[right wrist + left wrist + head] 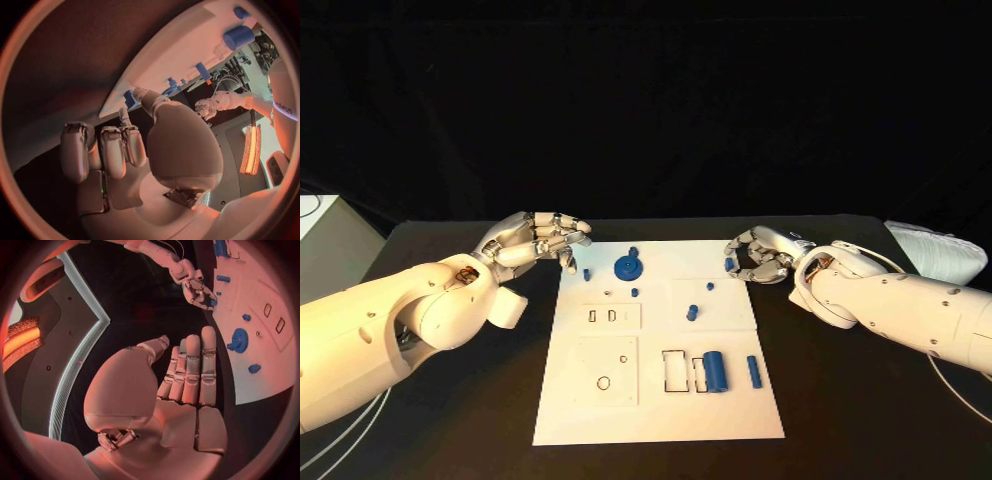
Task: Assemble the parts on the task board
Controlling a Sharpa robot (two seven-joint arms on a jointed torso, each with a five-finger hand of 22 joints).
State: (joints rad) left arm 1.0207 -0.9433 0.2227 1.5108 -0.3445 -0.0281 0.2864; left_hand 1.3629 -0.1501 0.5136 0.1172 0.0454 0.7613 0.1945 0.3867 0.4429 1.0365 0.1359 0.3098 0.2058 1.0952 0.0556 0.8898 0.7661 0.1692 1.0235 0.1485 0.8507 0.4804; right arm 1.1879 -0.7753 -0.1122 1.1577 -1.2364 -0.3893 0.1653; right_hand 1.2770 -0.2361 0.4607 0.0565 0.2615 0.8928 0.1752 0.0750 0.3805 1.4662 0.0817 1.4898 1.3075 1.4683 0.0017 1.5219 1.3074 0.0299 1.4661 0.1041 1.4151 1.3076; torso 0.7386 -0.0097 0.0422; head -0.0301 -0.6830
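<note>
I see the left robot hand (538, 240) poised at the far left corner of the task board (661, 420), fingers loosely apart and holding nothing. The right robot hand (759, 255) sits at the board's far right edge with fingers curled around a small blue part (730, 264). A blue disc (630, 267) and blue cylinder (715, 371) lie on the board, which rests on the black desk (877, 420).

No readable text, labels, numbers or signs on task board (661, 400) or parts.
</note>
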